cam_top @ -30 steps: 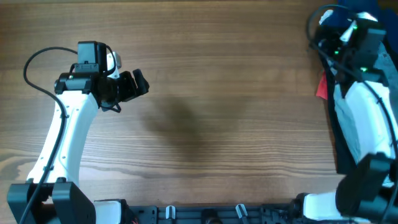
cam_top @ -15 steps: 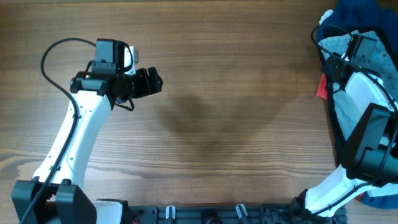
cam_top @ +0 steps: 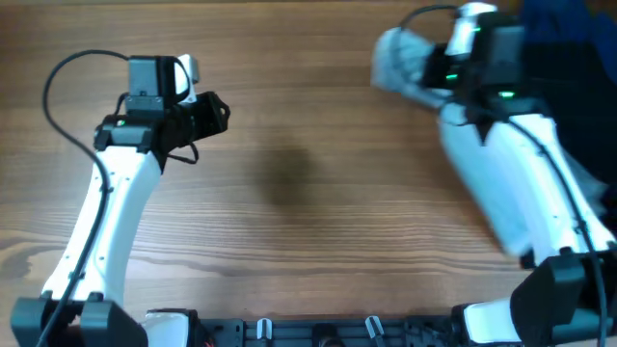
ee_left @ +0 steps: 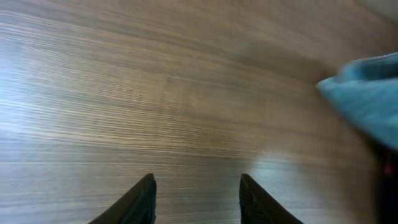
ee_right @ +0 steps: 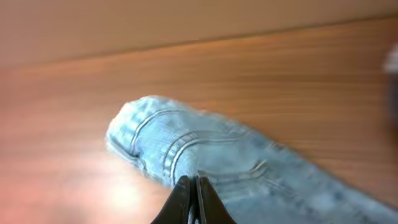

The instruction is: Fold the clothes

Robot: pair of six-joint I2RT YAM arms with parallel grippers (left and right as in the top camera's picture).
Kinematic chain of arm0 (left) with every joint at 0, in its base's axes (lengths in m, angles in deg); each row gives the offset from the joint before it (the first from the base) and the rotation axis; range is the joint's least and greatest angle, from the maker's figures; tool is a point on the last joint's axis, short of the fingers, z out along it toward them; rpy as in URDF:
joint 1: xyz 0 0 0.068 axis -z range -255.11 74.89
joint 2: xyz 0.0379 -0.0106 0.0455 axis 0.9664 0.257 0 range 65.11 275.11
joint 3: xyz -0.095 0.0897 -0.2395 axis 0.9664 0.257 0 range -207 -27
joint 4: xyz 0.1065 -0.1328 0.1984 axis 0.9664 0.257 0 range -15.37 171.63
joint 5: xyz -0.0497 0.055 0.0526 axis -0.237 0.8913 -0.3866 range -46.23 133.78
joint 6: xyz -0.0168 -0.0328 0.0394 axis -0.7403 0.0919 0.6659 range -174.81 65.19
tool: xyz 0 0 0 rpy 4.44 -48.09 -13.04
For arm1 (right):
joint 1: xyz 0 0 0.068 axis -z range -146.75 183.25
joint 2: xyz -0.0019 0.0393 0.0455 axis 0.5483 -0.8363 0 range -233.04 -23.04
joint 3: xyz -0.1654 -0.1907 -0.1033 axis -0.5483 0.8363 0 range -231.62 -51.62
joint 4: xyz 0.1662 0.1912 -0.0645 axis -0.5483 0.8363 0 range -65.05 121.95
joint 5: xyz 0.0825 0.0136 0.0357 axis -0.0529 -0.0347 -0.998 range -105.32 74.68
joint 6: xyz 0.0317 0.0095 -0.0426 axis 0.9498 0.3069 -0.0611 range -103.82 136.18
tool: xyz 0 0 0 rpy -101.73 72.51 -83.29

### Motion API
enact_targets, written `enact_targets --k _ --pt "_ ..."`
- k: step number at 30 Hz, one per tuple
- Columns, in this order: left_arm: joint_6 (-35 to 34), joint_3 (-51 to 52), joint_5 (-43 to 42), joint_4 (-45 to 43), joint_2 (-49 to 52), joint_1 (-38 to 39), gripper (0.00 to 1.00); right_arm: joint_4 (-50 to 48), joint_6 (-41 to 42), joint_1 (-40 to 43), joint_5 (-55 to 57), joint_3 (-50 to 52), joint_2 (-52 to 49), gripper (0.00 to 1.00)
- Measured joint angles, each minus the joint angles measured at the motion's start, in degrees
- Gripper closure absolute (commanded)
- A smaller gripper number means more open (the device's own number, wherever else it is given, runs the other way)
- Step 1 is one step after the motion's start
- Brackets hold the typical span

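Observation:
The clothes (cam_top: 400, 60), light blue faded denim shorts, hang bunched over the far middle of the table. My right gripper (cam_top: 431, 69) is shut on them. In the right wrist view the jaws (ee_right: 194, 180) pinch a stitched seam of the denim (ee_right: 205, 146), and the rest trails to the lower right, blurred. At the left my left gripper (cam_top: 222, 116) hovers over bare wood, well apart from the shorts. Its fingers (ee_left: 198, 180) stand apart with nothing between them. The denim (ee_left: 367, 99) shows as a blue blur at the right edge of the left wrist view.
A pile of dark blue clothes (cam_top: 574, 21) lies at the far right corner, with a black garment (cam_top: 593, 92) below it along the right edge. A black rail (cam_top: 318, 333) runs along the table's front edge.
My right arm has swung left from the pile at the right edge, with the denim shorts in its shut jaws. The left arm drifted right, then back left, and its jaws narrowed.

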Motion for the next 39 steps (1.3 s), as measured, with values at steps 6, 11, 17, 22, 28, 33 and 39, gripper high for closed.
enact_targets --k 6,11,17,22,28,33,39 --pt "0.0 0.0 0.0 2.5 -3.7 -3.5 0.45 -5.4 1.0 -12.6 -2.9 0.0 -11.7 0.95" --pt "0.0 0.0 0.0 2.6 -3.7 -4.3 0.37 -3.8 1.1 -17.2 -9.5 0.0 -16.3 0.96" --pt "-0.2 0.0 0.2 2.0 -3.7 -4.3 0.09 11.5 -5.2 -20.7 -23.4 -0.4 -14.8 0.28" --pt "0.3 0.0 0.2 0.6 -3.7 -4.3 0.06 14.8 -7.9 -16.9 -18.8 -0.4 -7.4 0.01" --pt "2.6 -0.4 -0.5 -13.1 0.0 1.6 0.00 15.2 -4.9 -3.9 -9.8 -0.6 -1.9 0.01" --pt "4.4 -0.9 -1.7 -33.1 15.1 7.6 0.00 18.9 -4.1 1.6 -8.4 -0.6 -1.9 0.01" --pt "4.1 -0.7 -4.7 -41.8 26.9 9.6 0.06 17.5 -4.7 3.2 -8.2 -0.6 -1.9 0.04"
